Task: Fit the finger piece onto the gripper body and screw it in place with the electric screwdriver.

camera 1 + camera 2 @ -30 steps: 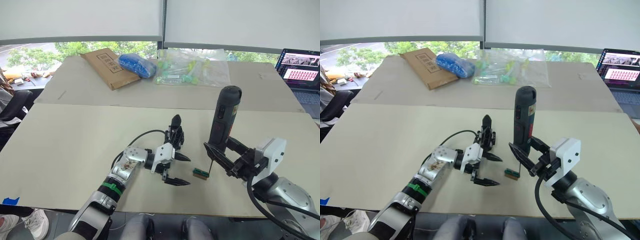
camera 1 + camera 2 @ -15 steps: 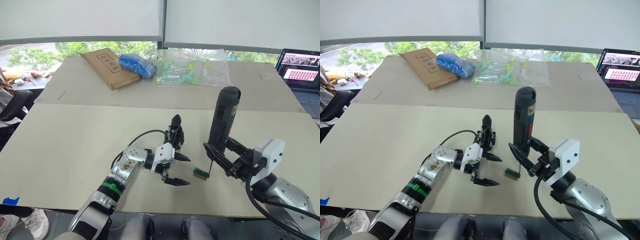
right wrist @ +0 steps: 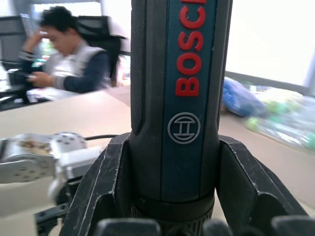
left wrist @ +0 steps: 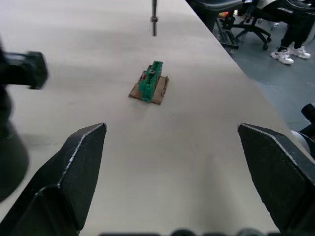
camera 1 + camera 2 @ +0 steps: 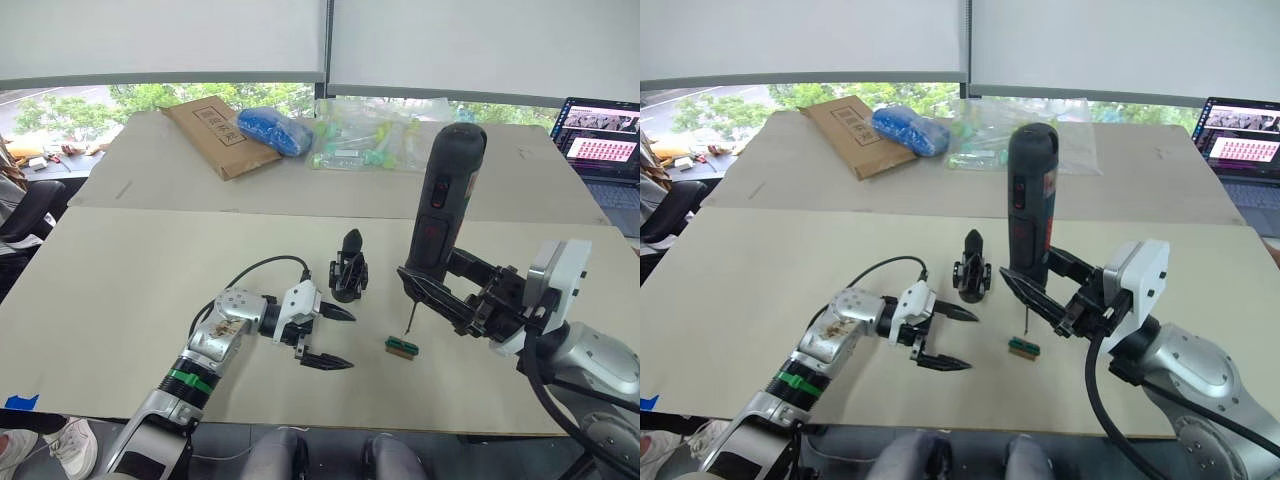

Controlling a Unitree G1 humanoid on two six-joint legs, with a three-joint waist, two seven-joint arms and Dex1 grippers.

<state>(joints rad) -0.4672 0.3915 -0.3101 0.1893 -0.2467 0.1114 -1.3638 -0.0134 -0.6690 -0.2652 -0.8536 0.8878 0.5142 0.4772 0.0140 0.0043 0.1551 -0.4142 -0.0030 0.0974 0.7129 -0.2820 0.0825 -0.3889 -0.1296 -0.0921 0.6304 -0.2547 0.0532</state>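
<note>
Cardboard envelope (image 5: 211,132): flat at the far left of the rear table; printed characters on its face, too small to read.
Blue bag (image 5: 275,129): just right of the envelope, resting against its edge.
Left gripper (image 5: 327,337): low over the near table, fingers spread wide, grasping nothing.
Gripper body (image 5: 347,268): upright on the table just beyond the left gripper, apart from it; pointed black finger up. Possibly the finger piece already on it, hard to tell.
Clear plastic bags (image 5: 385,133): behind, on the rear table, holding green and pale parts.
Green-and-brown block (image 5: 401,347): flat on the table between the two grippers, below the screwdriver's bit.
Bosch electric screwdriver (image 5: 443,209): held upright, bit down, tip clear of the table; "BOSCH" in red letters on the barrel, circular logo beneath, in the right wrist view.
Right gripper (image 5: 437,291): clenched around the screwdriver's lower barrel.
Laptop (image 5: 603,143): open at the far right edge, screen lit.
</note>
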